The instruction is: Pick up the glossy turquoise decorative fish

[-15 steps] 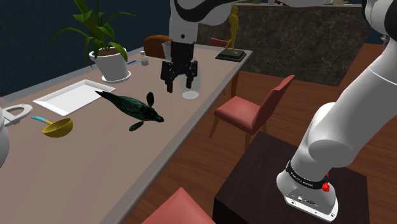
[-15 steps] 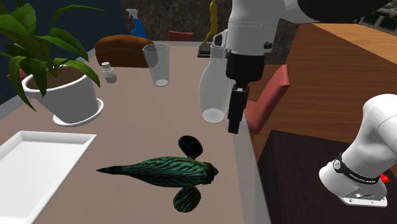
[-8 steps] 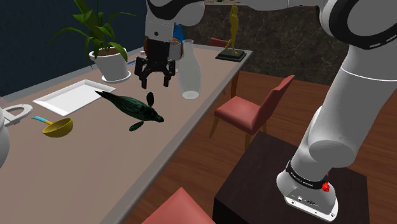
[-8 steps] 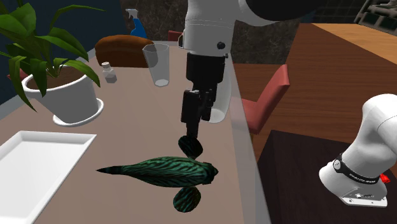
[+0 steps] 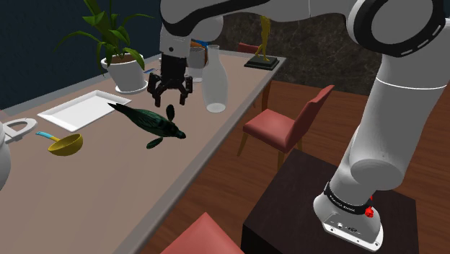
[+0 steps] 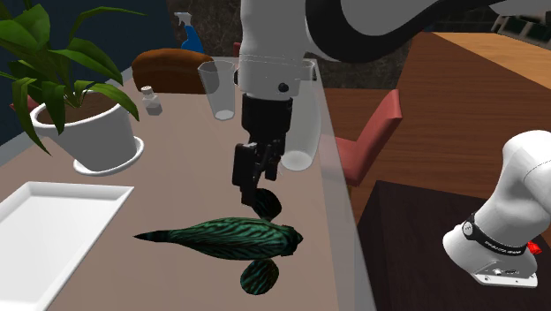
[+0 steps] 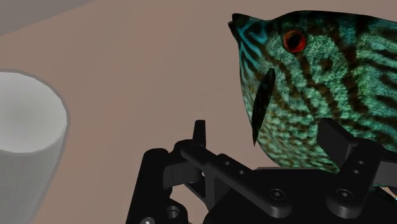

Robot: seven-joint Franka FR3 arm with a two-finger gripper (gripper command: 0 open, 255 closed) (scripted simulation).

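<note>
Long table (image 5: 101, 173) holds the fish (image 6: 231, 238) flat on its side. Just above its far fin (image 6: 264, 205) hangs the gripper (image 5: 169, 99), fingers (image 7: 336, 137) spread wide, likely to fit around it.

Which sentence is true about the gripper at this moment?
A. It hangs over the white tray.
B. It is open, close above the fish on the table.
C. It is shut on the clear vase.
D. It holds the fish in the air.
B: the gripper is open just over the green striped fish, which lies unheld on the table.
</note>
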